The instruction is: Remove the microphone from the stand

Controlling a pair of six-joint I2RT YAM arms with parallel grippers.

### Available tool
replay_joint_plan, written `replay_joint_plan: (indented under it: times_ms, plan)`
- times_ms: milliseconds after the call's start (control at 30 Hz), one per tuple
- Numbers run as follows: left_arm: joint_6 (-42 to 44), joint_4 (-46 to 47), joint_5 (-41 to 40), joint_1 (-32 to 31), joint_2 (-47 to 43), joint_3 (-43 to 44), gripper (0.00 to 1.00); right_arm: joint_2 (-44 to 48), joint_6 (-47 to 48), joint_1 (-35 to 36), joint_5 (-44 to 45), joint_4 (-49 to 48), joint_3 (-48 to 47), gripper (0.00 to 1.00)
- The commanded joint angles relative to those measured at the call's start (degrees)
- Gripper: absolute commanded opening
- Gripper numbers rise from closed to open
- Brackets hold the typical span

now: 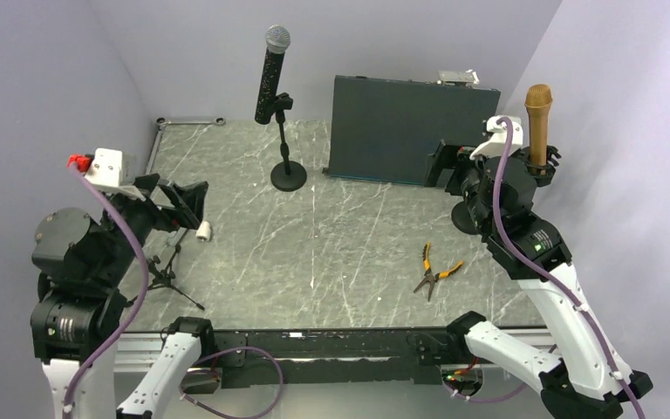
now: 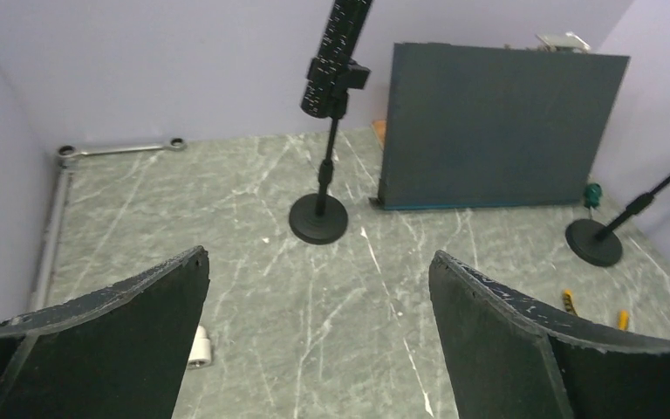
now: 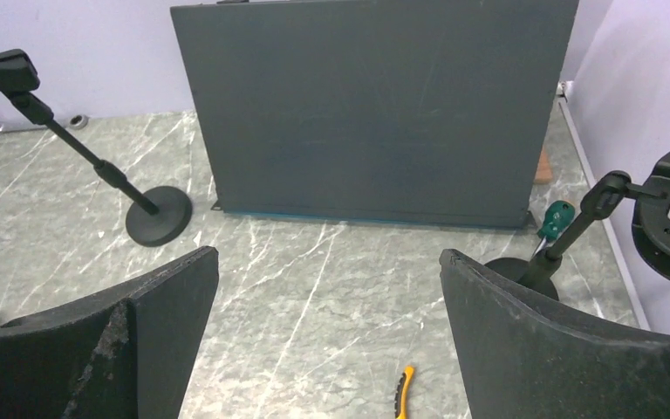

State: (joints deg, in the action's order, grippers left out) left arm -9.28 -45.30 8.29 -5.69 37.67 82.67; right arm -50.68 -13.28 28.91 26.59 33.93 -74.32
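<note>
Black microphone [image 1: 272, 77] with silver mesh head, near upright, clipped atop black stand [image 1: 284, 148], round base on bench [image 1: 358, 244] at back centre, gold microphone [image 1: 538, 120] upright in second stand [image 2: 628, 215] at far right

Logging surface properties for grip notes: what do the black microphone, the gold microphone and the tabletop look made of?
Black microphone: matte black body with pale speckles, probably painted metal or plastic; the silver mesh head looks like metal wire.
Gold microphone: even satin gold, likely a metallic coating; underlying material unclear.
Tabletop: grey-green with white veins, marble look; stone or laminate.
</note>
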Motion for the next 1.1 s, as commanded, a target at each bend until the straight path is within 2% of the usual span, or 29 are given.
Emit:
replay_joint_plan:
  times_ms: [0, 133, 233, 400, 533, 700, 867, 1067]
  plan:
    - [-1.4, 2.5, 7.7, 0.2, 3.3, -1.4, 0.99, -1.0, -1.1, -0.2, -1.6, -2.4, 0.1, 1.00]
    - [-3.8, 6.8, 13.9, 0.2, 5.6, -3.6, 0.99, -0.8, -0.7, -0.1, -5.9, -4.3, 1.9, 1.00]
    - [-5.9, 14.8, 18.1, 0.2, 7.2, -6.6, 0.99, -1.1, -0.8, -0.2, -9.4, -5.7, 3.2, 1.00]
    - [-7.5, 30.3, 16.4, 0.0, 11.6, -12.1, 0.99, -2.6, -1.6, -0.1, -16.1, -6.9, 3.6, 1.00]
    - [-4.5, 43.8, 16.1, -0.1, 16.9, -15.2, 0.99, -2.6, -3.1, -0.2, -21.9, -8.6, 4.7, 1.00]
    - [-0.3, 50.2, 18.5, -0.1, 25.6, -10.4, 0.99, -1.7, -3.8, -0.2, -26.3, -10.7, 6.2, 1.00]
    - [0.5, 52.4, 21.9, -0.1, 37.2, -2.2, 0.99, -1.8, -3.2, -0.1, -26.9, -10.9, 6.4, 1.00]
    - [0.0, 56.7, 23.4, -0.3, 46.8, 4.8, 0.99, -1.2, -2.3, -0.2, -27.7, -10.7, 6.1, 1.00]
